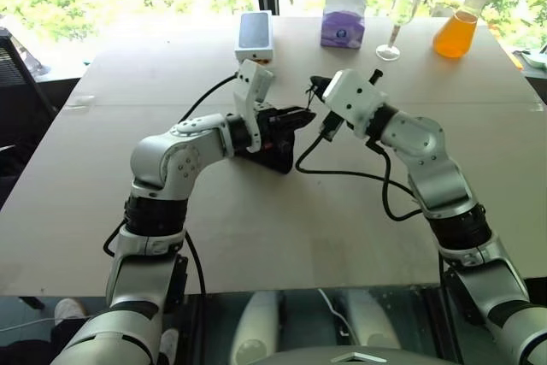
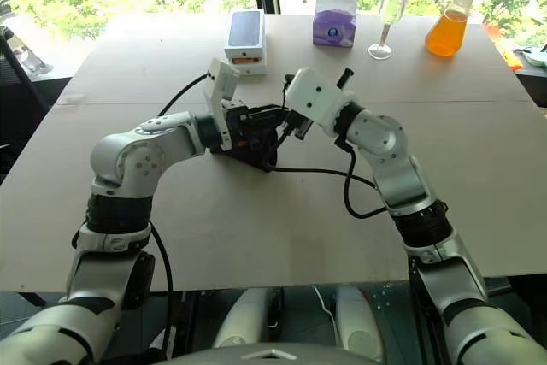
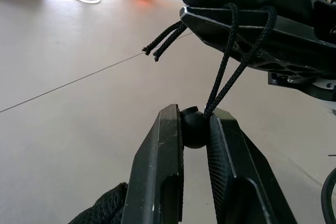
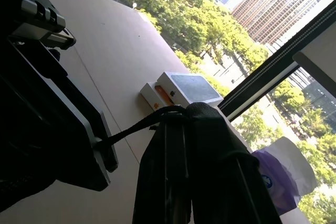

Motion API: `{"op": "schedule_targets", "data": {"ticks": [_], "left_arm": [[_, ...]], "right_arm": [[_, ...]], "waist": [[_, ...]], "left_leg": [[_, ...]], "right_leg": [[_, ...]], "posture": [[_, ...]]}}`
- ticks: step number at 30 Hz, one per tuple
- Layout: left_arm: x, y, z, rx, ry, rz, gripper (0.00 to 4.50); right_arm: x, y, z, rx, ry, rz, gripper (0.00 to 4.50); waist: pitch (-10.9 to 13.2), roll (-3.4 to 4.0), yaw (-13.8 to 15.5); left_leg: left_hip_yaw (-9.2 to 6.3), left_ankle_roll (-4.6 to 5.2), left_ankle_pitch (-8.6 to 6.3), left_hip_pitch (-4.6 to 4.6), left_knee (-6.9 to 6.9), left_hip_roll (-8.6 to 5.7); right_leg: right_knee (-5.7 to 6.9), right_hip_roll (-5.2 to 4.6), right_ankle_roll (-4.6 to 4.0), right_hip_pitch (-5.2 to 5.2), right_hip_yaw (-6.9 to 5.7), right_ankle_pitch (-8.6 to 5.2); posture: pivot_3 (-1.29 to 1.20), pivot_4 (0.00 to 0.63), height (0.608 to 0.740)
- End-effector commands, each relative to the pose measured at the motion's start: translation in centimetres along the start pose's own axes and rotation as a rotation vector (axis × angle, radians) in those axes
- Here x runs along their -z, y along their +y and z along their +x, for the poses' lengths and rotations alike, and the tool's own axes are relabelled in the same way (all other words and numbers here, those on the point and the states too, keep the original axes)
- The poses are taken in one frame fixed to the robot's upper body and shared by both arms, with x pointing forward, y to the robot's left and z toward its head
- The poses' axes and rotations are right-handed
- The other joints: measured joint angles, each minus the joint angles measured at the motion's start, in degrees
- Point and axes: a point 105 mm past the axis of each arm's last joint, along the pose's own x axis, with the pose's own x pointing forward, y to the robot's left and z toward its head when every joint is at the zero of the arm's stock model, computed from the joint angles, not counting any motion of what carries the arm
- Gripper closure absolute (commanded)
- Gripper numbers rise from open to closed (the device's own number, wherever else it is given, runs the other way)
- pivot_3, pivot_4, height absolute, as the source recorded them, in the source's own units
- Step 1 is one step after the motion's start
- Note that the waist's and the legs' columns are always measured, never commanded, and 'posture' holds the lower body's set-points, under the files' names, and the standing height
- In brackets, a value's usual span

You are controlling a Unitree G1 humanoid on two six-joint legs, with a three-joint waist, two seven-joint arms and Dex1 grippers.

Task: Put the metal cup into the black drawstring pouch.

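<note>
Pinching one pouch cord bead (image 3: 194,128), left end effector (image 3: 195,129); two loose cord ends (image 3: 164,40).

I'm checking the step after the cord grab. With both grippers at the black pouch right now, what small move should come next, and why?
Probably a short pull of the right gripper away from the left gripper to cinch the black drawstring pouch. The left jaws pinch the round cord stopper, its cords run up to the right gripper, and the right jaws are shut on the cords. I cannot see the cup.
</note>
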Motion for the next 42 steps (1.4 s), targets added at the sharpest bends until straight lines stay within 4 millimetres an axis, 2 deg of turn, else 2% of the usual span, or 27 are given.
{"op": "schedule_targets", "data": {"ticks": [1, 3, 6, 9, 13, 15, 20, 28, 33, 35, 36, 37, 38, 39, 40, 41, 42], "left_arm": [[0.1, 0.2, -0.6, -0.016, -0.005, 0.030, 4.36], [1.1, 0.6, -0.9, -0.034, 0.022, 0.030, 4.36], [3.9, 1.3, -2.2, -0.090, 0.106, 0.003, 4.36], [6.3, 1.7, -3.3, -0.135, 0.189, -0.016, 4.36], [8.1, 1.8, -3.9, -0.169, 0.249, -0.036, 4.36], [8.8, 1.9, -4.1, -0.184, 0.272, -0.038, 4.36], [9.3, 2.2, -4.3, -0.209, 0.287, -0.039, 4.36], [8.0, 1.8, -2.6, -0.193, 0.243, -0.014, 4.36], [6.9, 1.7, -2.1, -0.164, 0.212, 0.010, 4.36], [5.6, 1.7, -2.0, -0.150, 0.140, -0.050, 3.34], [5.0, 1.4, -2.0, -0.123, 0.112, -0.068, 3.22], [4.1, 0.9, -2.0, -0.083, 0.072, -0.106, 2.42], [3.2, -0.2, -2.3, 0.008, 0.038, -0.205, 2.30], [2.4, -1.0, -2.7, 0.078, 0.016, -0.257, 1.81], [1.9, -1.5, -3.1, 0.123, 0.004, -0.291, 1.81], [1.3, -1.3, -3.5, 0.124, -0.018, -0.316, 1.81], [0.6, -0.7, -3.9, 0.113, -0.045, -0.340, 1.79]], "right_arm": [[0.2, -1.9, -0.7, 0.089, 0.001, 0.061, 4.50], [1.5, -2.8, -1.0, 0.140, 0.039, 0.124, 4.50], [6.1, -5.6, -2.9, 0.299, 0.181, 0.252, 4.50], [9.9, -7.4, -5.0, 0.403, 0.314, 0.272, 4.50], [13.2, -7.7, -7.0, 0.433, 0.431, 0.264, 4.50], [14.0, -7.6, -7.4, 0.431, 0.457, 0.261, 4.50], [14.5, -6.6, -7.8, 0.395, 0.467, 0.256, 4.50], [12.0, -3.0, -6.2, 0.204, 0.338, 0.302, 4.50], [11.6, -2.0, -6.1, 0.160, 0.331, 0.309, 4.50], [11.6, -1.5, -6.2, 0.140, 0.334, 0.318, 4.50], [11.5, -1.2, -6.3, 0.124, 0.334, 0.318, 4.50], [11.5, -0.6, -6.3, 0.102, 0.335, 0.338, 4.50], [11.0, 0.3, -6.4, 0.051, 0.311, 0.382, 4.50], [10.4, 1.1, -6.4, 0.004, 0.289, 0.420, 4.50], [10.0, 1.7, -6.5, -0.027, 0.274, 0.446, 4.50], [9.8, 2.2, -6.5, -0.052, 0.274, 0.453, 4.50], [9.7, 2.8, -6.6, -0.081, 0.284, 0.451, 3.90]], "waist": [[0.00, 0.00, 0.00], [0.00, 0.00, -0.04], [-0.01, -0.01, -0.02], [0.00, 0.01, 0.03], [0.00, 0.01, 0.02], [0.00, 0.01, -0.05], [0.00, 0.01, -0.16], [0.00, 0.01, -0.14], [0.00, 0.02, -0.21], [0.00, 0.02, -0.16], [0.00, 0.01, -0.11], [0.00, 0.01, -0.10], [0.00, 0.02, -0.13], [0.00, 0.01, -0.13], [0.00, 0.01, -0.14], [0.01, 0.02, -0.22], [0.00, 0.02, -0.32]], "left_leg": [[0.00, 0.00, 0.00, 0.00, 0.00, 0.00], [0.00, 0.00, 0.00, 0.01, 0.00, 0.00], [0.01, 0.00, 0.00, 0.00, 0.00, 0.01], [0.02, 0.00, 0.00, 0.00, -0.01, 0.00], [0.03, 0.22, -0.13, 0.01, -0.01, 0.00], [0.03, 0.23, -0.14, 0.02, -0.01, 0.01], [0.05, 0.24, -0.14, 0.02, -0.01, 0.01], [0.05, 0.25, -0.14, 0.02, 0.01, 0.01], [0.04, 0.25, -0.14, 0.07, 0.02, 0.02], [0.04, 0.25, -0.14, 0.06, 0.02, 0.02], [0.04, 0.25, -0.14, 0.05, 0.03, 0.02], [0.02, 0.25, -0.14, 0.03, 0.07, 0.02], [0.03, 0.25, -0.15, 0.03, 0.07, 0.02], [0.04, 0.25, -0.15, 0.02, 0.07, 0.02], [-0.04, 0.25, -0.15, -0.03, 0.10, 0.05], [-0.05, 0.25, -0.15, -0.04, 0.11, 0.05], [-0.03, 0.25, -0.15, -0.02, 0.11, 0.05]], "right_leg": [[0.00, 0.00, 0.00, 0.00, 0.00, 0.00], [0.00, 0.00, 0.00, 0.00, 0.01, 0.00], [0.01, -0.01, 0.00, 0.00, 0.01, 0.00], [0.00, -0.02, 0.00, 0.01, 0.02, 0.00], [0.00, -0.04, 0.00, 0.01, 0.03, 0.00], [0.00, -0.02, 0.00, 0.01, 0.04, 0.00], [0.01, -0.02, 0.00, 0.01, 0.06, 0.00], [0.01, -0.02, 0.00, 0.02, 0.05, 0.00], [0.04, 0.01, 0.00, 0.04, 0.05, 0.00], [0.04, 0.01, 0.00, 0.04, 0.05, 0.00], [0.04, 0.01, 0.00, 0.04, 0.05, 0.00], [0.04, 0.01, 0.00, 0.04, 0.03, 0.00], [0.04, 0.01, 0.00, 0.04, 0.03, 0.00], [0.04, 0.00, 0.00, 0.04, 0.05, 0.00], [0.03, 0.01, 0.00, 0.03, -0.03, 0.00], [0.03, 0.01, 0.01, 0.04, -0.04, 0.00], [0.03, 0.01, 0.01, 0.04, -0.02, -0.01]], "posture": [[0.00, 0.150, 0.740], [0.00, 0.150, 0.740], [0.00, 0.150, 0.740], [0.00, 0.150, 0.740], [0.00, 0.150, 0.740], [0.00, 0.150, 0.740], [0.00, 0.150, 0.740], [0.00, 0.150, 0.740], [0.00, 0.150, 0.740], [0.00, 0.150, 0.740], [0.00, 0.150, 0.740], [0.00, 0.150, 0.740], [0.00, 0.150, 0.740], [0.00, 0.150, 0.740], [0.00, 0.150, 0.740], [0.00, 0.150, 0.740], [0.00, 0.150, 0.740]]}}
